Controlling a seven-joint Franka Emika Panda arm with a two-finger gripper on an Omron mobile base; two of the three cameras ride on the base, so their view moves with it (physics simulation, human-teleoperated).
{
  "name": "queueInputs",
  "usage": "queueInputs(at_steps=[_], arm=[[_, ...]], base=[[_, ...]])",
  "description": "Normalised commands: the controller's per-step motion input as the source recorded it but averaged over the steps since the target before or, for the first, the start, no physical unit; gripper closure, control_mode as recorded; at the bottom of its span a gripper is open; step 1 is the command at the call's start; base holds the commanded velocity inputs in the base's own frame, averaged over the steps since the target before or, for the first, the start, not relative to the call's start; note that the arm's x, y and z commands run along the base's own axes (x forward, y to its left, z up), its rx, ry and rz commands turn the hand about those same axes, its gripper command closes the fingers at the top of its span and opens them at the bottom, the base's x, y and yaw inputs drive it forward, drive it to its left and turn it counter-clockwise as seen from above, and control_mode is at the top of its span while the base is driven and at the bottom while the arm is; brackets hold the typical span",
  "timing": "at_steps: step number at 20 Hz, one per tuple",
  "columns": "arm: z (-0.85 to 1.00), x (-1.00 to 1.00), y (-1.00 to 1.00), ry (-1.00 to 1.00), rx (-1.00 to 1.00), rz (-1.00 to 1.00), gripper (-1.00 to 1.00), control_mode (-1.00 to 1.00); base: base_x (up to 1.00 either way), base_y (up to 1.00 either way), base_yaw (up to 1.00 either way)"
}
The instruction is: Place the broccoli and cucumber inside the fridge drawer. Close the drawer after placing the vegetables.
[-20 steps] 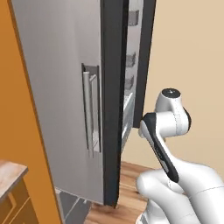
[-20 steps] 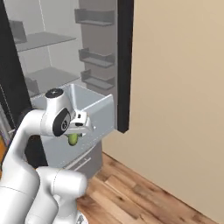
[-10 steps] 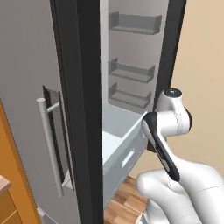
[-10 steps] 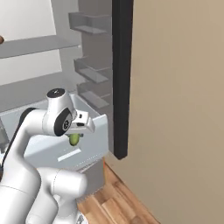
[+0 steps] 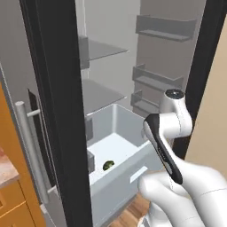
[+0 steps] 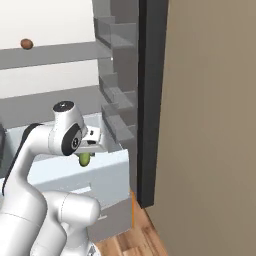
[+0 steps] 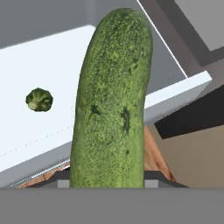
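Even, flat rendered light throughout, soft faint shadows inside the fridge, no glare; base views are slightly blurry

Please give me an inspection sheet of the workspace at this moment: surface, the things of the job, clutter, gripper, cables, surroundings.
Surface: wooden floor below the fridge.
Fridge drawer: pulled open, pale interior.
Broccoli: lying on the drawer floor.
Cucumber: held in the gripper, hanging beside the drawer's front edge.
Clutter: small brown item on an upper fridge shelf.
Gripper: jaws closed on the cucumber.
Cables: nothing seen.
Surroundings: open fridge door, beige wall, orange cabinet.
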Motion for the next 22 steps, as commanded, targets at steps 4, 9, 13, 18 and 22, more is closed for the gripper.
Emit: queueInputs(at_steps=[4, 9, 13, 18, 22], arm=[[0.0, 0.0, 0.0, 0.0, 0.0, 0.0, 1.0, 1.0], [0.0, 0.0, 0.0, 0.0, 0.0, 0.0, 1.0, 1.0], [0.0, 0.0, 0.0, 0.0, 0.0, 0.0, 1.0, 1.0], [0.0, 0.0, 0.0, 0.0, 0.0, 0.0, 1.0, 1.0], [0.0, 0.0, 0.0, 0.0, 0.0, 0.0, 1.0, 1.0]], base=[[0.31, -0.04, 0.41], [0.28, -0.1, 0.38], [0.19, -0.32, 0.36], [0.08, -0.13, 0.29], [0.21, 0.0, 0.23]])
